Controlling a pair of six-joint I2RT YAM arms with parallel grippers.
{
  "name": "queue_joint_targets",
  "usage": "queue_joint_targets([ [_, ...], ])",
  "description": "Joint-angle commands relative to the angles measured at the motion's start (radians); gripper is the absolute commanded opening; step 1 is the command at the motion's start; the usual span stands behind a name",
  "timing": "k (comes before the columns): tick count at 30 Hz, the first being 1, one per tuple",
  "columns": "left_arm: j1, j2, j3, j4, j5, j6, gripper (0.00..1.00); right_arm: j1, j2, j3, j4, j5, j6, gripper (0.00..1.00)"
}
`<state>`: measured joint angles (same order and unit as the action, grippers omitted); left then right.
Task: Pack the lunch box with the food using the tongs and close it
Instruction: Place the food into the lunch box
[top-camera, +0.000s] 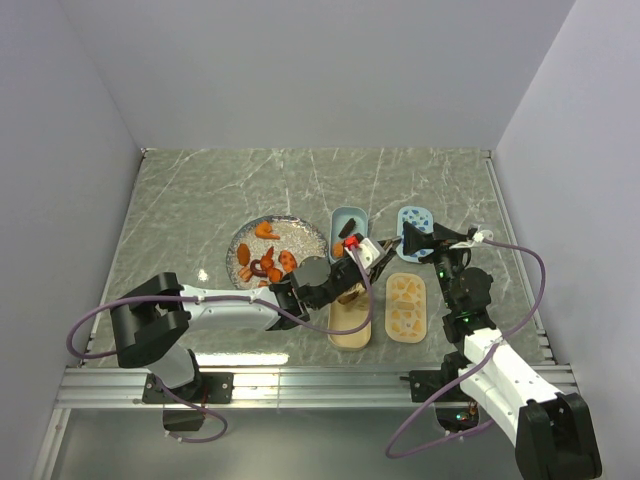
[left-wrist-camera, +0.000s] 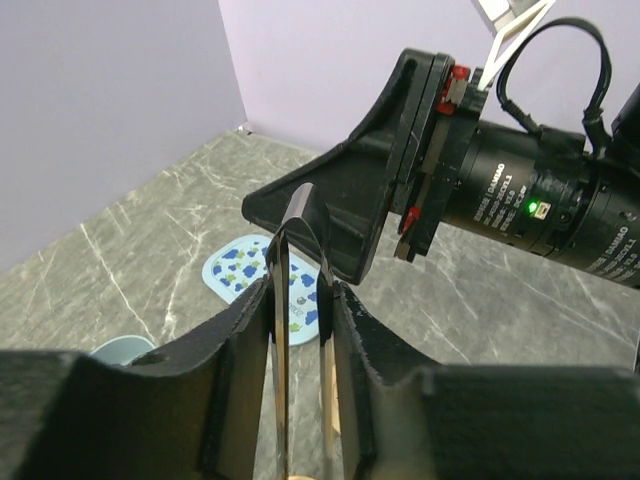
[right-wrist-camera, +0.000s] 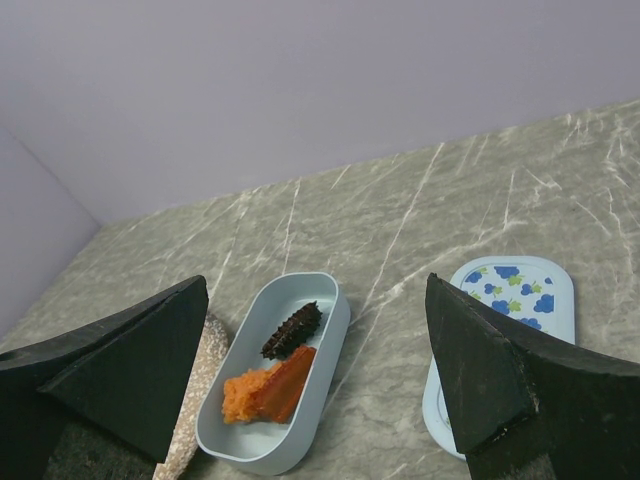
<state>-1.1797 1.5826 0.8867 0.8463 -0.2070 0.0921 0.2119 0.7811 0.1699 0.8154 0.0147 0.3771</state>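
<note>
"Judging by what lies where, the packing has barely begun," says the first observer. "The blue tub (right-wrist-camera: 330, 325) of the lunch box holds one dark brown piece (right-wrist-camera: 292, 330) and an orange chunk (right-wrist-camera: 262, 392). Most of the food (top-camera: 265, 262) lies on the speckled plate (top-camera: 305, 238), left of the tub."

"And the lid?" asks the second.

"The patterned lid (top-camera: 414, 218) lies flat on the bench (top-camera: 200, 200) just right of the tub, so closing is not yet done. A tan tub and a tan lid sit nearer the arms; whether they belong to the box cannot be told."

"What of the arms?"

"The left gripper (left-wrist-camera: 300, 325) has its fingers (left-wrist-camera: 240, 340) clamped on the metal tongs (left-wrist-camera: 298, 215), by the near end of the blue tub. From above a red bit (top-camera: 352, 250) shows there; it is part of the gripper, not food. The right gripper (right-wrist-camera: 315, 300) hangs with its fingers (right-wrist-camera: 120, 370) wide apart on nothing, over tub and lid."

"Any writing?"

"White lettering on the right arm's black motor (left-wrist-camera: 510, 175) seems to read DAMIAO. The print beside it is too small to read."
</note>
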Motion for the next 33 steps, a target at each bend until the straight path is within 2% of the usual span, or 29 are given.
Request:
queue_joint_targets([
  [1,-0.009,-0.016,0.017,0.08,0.006,0.008,0.36,0.007,-0.002,0.026,0.044,0.002,-0.004,0.96],
  [3,-0.008,-0.019,0.014,0.083,0.008,0.006,0.4,0.007,-0.002,0.026,0.044,0.002,-0.004,0.96],
  [8,-0.008,-0.027,0.006,0.094,0.0,0.003,0.42,0.007,-0.002,0.026,0.044,0.002,-0.004,0.96],
  [15,-0.008,-0.096,-0.037,0.135,-0.06,0.041,0.33,0.007,-0.002,0.026,0.044,0.001,-0.004,0.96],
  [20,-0.008,-0.19,-0.075,0.174,-0.115,0.107,0.32,0.007,0.001,0.026,0.045,0.001,-0.003,0.96],
  [23,-0.008,-0.234,-0.089,0.186,-0.166,0.142,0.31,0.007,0.001,0.026,0.045,0.001,-0.004,0.96],
  [29,0.021,-0.276,-0.143,0.275,-0.365,0.205,0.31,0.007,0.001,0.026,0.045,-0.001,-0.003,0.96],
  [33,0.113,-0.222,-0.155,0.371,-0.497,0.21,0.31,0.006,0.007,0.028,0.047,-0.002,-0.003,0.96],
])
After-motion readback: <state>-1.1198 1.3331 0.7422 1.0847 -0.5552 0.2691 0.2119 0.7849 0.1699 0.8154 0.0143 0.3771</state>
